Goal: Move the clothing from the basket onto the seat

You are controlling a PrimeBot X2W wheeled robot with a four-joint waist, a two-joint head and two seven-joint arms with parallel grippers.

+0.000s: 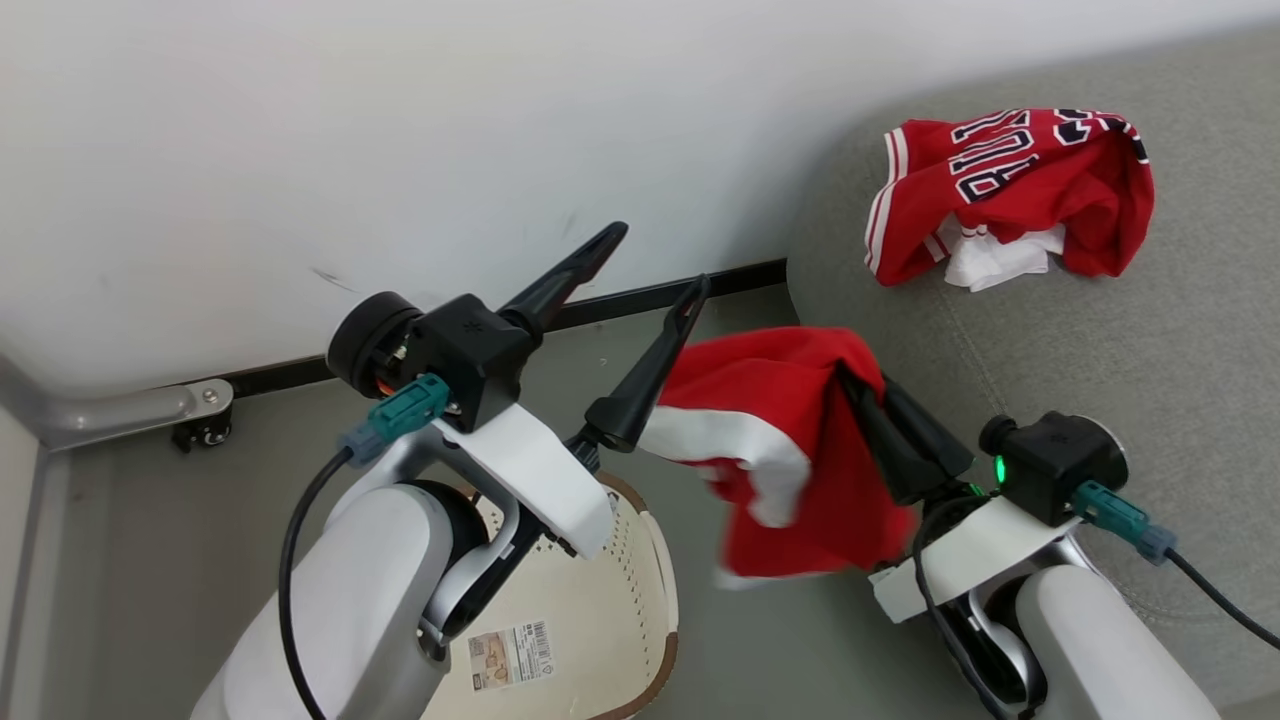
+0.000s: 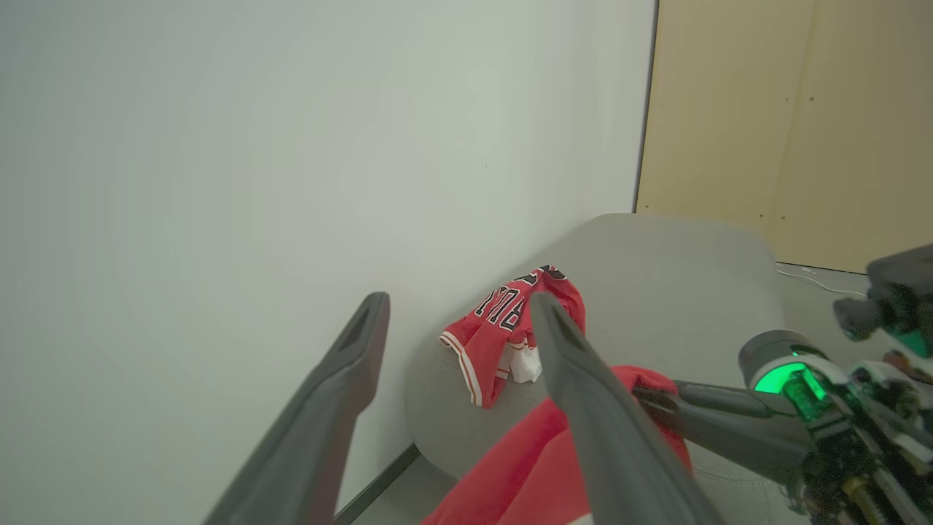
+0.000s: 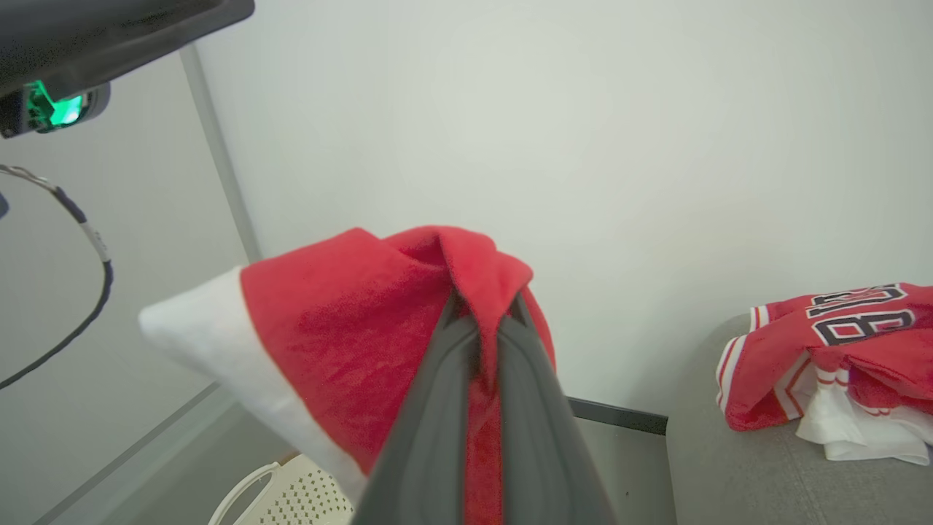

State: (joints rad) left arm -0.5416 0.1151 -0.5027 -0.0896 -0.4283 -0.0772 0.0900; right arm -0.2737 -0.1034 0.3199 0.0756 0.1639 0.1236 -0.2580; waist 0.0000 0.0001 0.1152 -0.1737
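Note:
Red shorts [image 1: 790,440] with a broad white stripe hang in the air between basket and sofa, my right gripper [image 1: 858,385] shut on their upper fold [image 3: 481,292]. The red jersey [image 1: 1010,185] with black lettering lies crumpled on the grey sofa [image 1: 1150,330], seen also from the left wrist [image 2: 510,328] and the right wrist [image 3: 831,350]. My left gripper [image 1: 660,260] stands open and empty just left of the shorts. The cream basket [image 1: 600,610] sits on the floor under my left forearm, its sticker showing.
A white wall with a dark baseboard [image 1: 640,295] runs behind. A grey metal bracket with a castor [image 1: 190,415] stands at the left. A wooden panel [image 2: 787,124] rises beyond the sofa.

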